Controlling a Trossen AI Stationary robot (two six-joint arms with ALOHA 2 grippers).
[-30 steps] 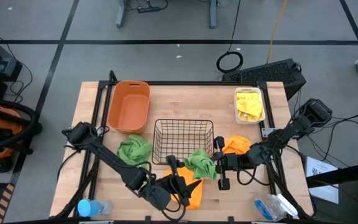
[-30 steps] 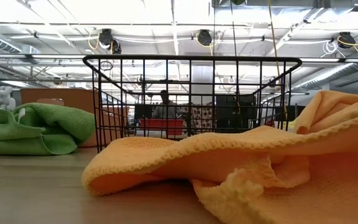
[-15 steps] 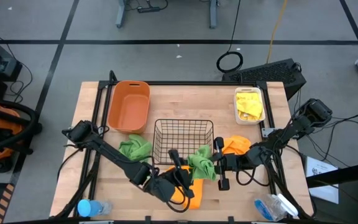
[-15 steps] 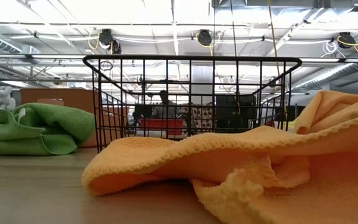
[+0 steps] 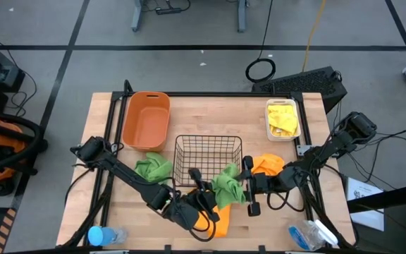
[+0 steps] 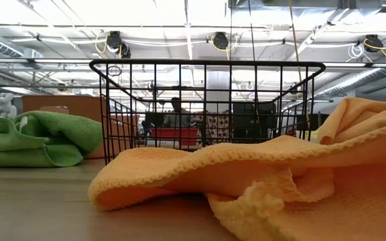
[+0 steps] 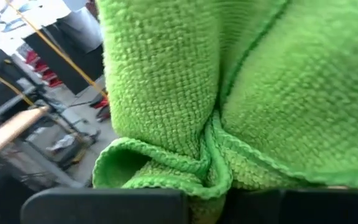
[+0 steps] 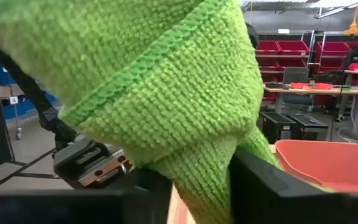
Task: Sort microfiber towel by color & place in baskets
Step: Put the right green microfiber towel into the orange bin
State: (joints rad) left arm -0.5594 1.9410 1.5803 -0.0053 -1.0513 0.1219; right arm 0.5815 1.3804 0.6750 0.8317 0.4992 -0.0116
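A green towel [image 5: 227, 185] is bunched between my two grippers, just near of the black wire basket [image 5: 208, 159]. My left gripper [image 5: 213, 192] is shut on its near-left side. My right gripper [image 5: 242, 185] is at its right side, fingers apart with cloth between them. A second green towel [image 5: 152, 169] lies left of the basket. One orange towel [image 5: 213, 217] lies under my left gripper, another [image 5: 268, 164] right of the basket. The orange tub [image 5: 146, 120] is far left. The white bin [image 5: 283, 118] holds yellow towels. My left gripper pinches a gathered fold with a hemmed edge [image 7: 213, 180] of the green towel between its two fingers; several layers are bunched there. It comes at the towel from the table's near-left side. My right gripper has a bunched, cone-shaped fold [image 8: 197, 168] of the same towel in the gap between its parted fingers [image 8: 272, 186]. The cloth fills only part of that gap. The fingers come level from the table's right side.
In the low view the orange towel [image 6: 246, 181] fills the foreground, with the wire basket [image 6: 206, 100] behind it and the second green towel [image 6: 39, 137] at the left. A blue bottle [image 5: 99, 235] and plastic packaging [image 5: 314, 235] lie at the near corners.
My left gripper has moved away from the near edge, up to the green towel, and has shut on it. The towel stays between both grippers, pulled slightly toward the left one.
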